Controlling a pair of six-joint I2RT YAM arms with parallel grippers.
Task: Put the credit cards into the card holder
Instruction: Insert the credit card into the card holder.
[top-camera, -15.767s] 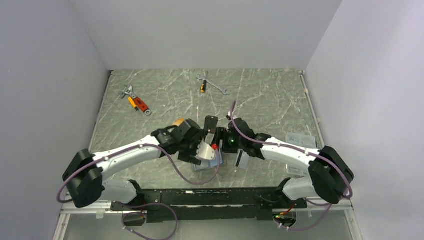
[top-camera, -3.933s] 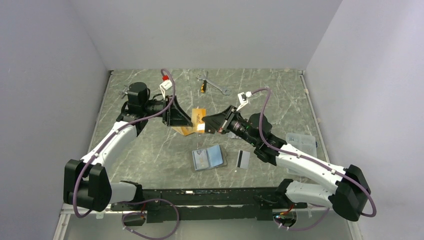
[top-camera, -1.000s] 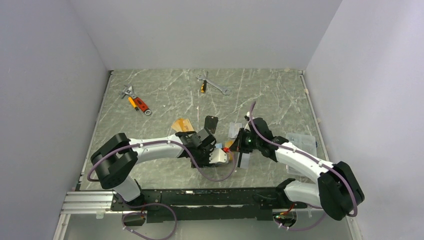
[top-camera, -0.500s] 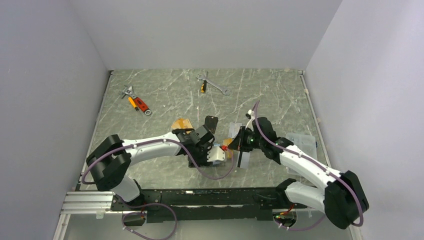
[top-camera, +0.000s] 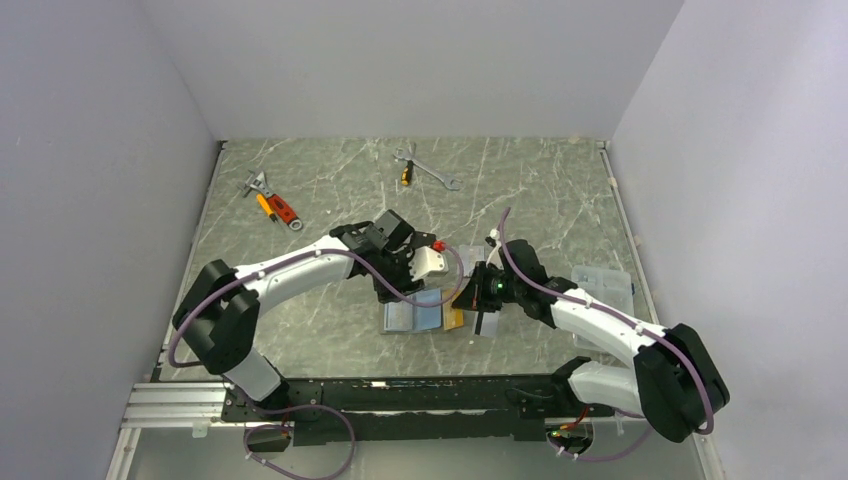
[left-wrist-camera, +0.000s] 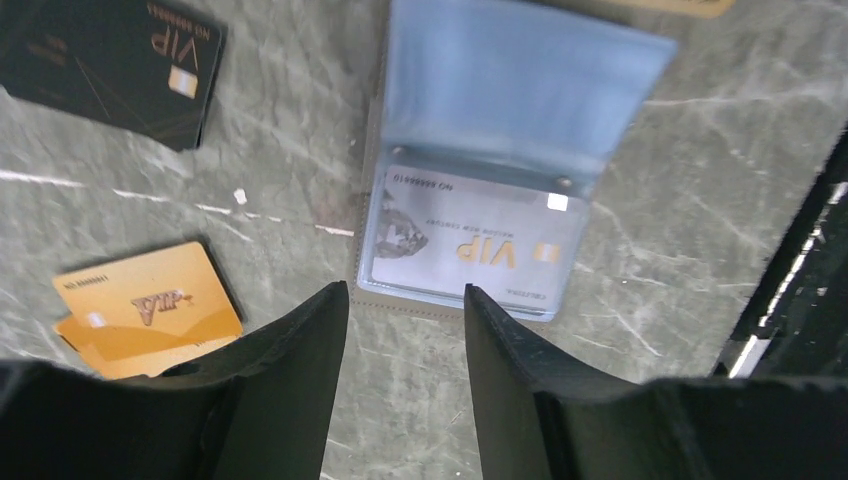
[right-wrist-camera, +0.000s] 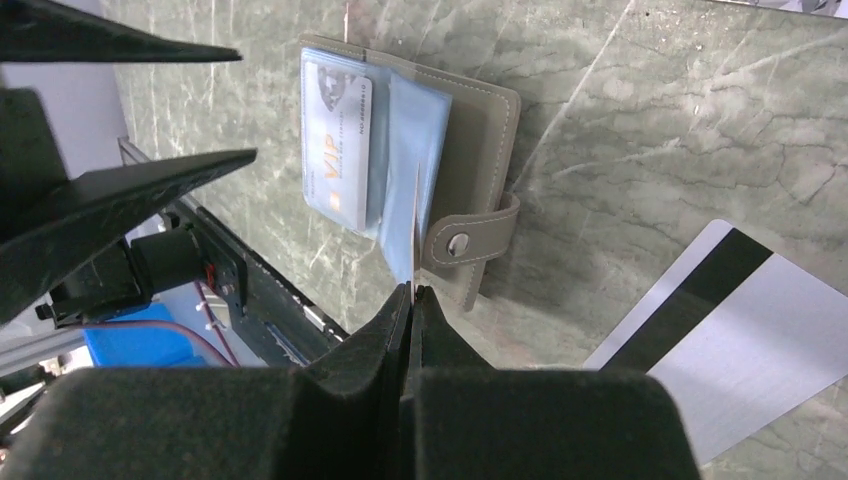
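The card holder (top-camera: 413, 316) lies open on the table, blue-grey inside, with a silver-grey card (left-wrist-camera: 470, 240) in its left pocket. My right gripper (right-wrist-camera: 411, 288) is shut on an orange card (top-camera: 453, 319), held edge-on over the holder's right half by the snap strap (right-wrist-camera: 470, 238). My left gripper (left-wrist-camera: 405, 290) hovers open and holds nothing just behind the holder. A black card (left-wrist-camera: 110, 65) and another orange card (left-wrist-camera: 150, 305) lie beside it. The white card with a black stripe (right-wrist-camera: 720, 340) rests right of the holder.
A clear plastic box (top-camera: 602, 284) sits at the right edge. A wrench (top-camera: 425, 168) and an orange-handled tool (top-camera: 272, 204) lie at the back. The black frame rail (top-camera: 420, 390) runs along the near edge.
My left gripper has lifted off the holder and drawn back toward the far side, uncovering it. My right gripper has brought the orange card over to the holder's right half.
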